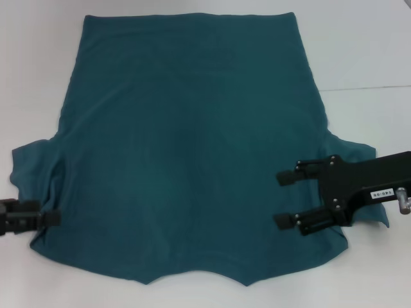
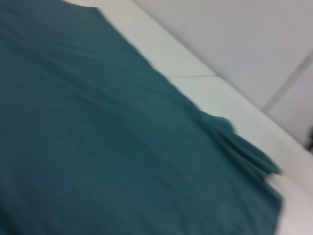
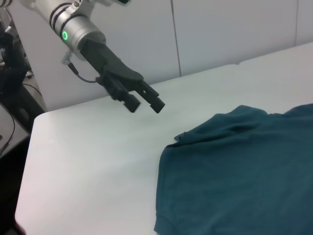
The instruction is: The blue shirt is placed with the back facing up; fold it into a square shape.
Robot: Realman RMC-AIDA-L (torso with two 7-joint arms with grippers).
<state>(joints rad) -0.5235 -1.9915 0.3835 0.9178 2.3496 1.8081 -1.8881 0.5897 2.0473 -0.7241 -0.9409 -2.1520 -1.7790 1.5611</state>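
One blue shirt [image 1: 186,141] flat on white table [image 1: 366,51], two grippers, left [image 1: 51,219] and right [image 1: 287,199], both spread apart

You see the shirt [image 1: 186,154] spread flat on the white table [image 1: 366,58], plain dark teal side up. Its hem lies toward the far edge, its collar at the near edge, and its short sleeves bunch out to both sides.
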